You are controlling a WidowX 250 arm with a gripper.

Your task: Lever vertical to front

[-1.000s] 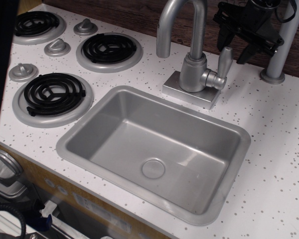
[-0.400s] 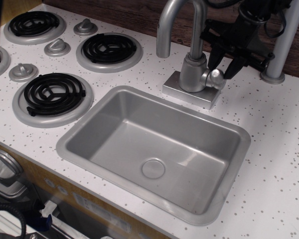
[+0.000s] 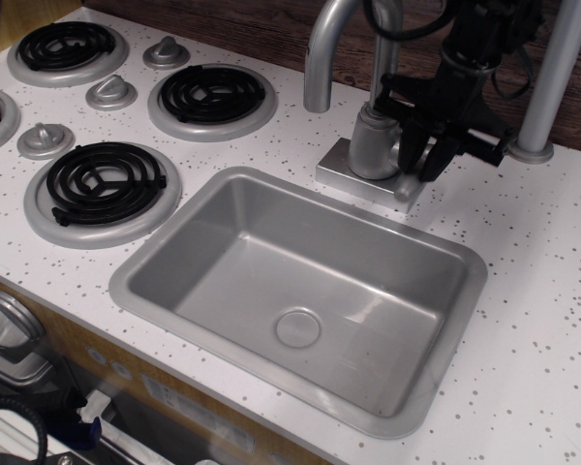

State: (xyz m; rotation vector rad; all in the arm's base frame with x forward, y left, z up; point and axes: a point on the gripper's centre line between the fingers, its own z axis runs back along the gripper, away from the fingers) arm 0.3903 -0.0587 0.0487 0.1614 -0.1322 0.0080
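Observation:
The faucet's cylindrical body [image 3: 373,145] stands behind the sink, with the tall curved spout [image 3: 320,58] rising from it. The lever [image 3: 405,190] is tipped down toward the front. Only its rounded silver tip shows, below the gripper. My black gripper [image 3: 421,163] comes down from the upper right. Its fingers [image 3: 436,160] sit on either side of the lever and close against it. The gripper hides the lever's knuckle and most of its rod.
The grey sink basin [image 3: 136,281] with a round drain lies in front of the faucet. Black coil burners [image 3: 102,184] and cone-shaped knobs [image 3: 111,92] are at the left. A silver post [image 3: 552,77] stands at the right by the wooden back wall.
The gripper came down and left from the upper right onto the lever. The lever has swung from upright down toward the front.

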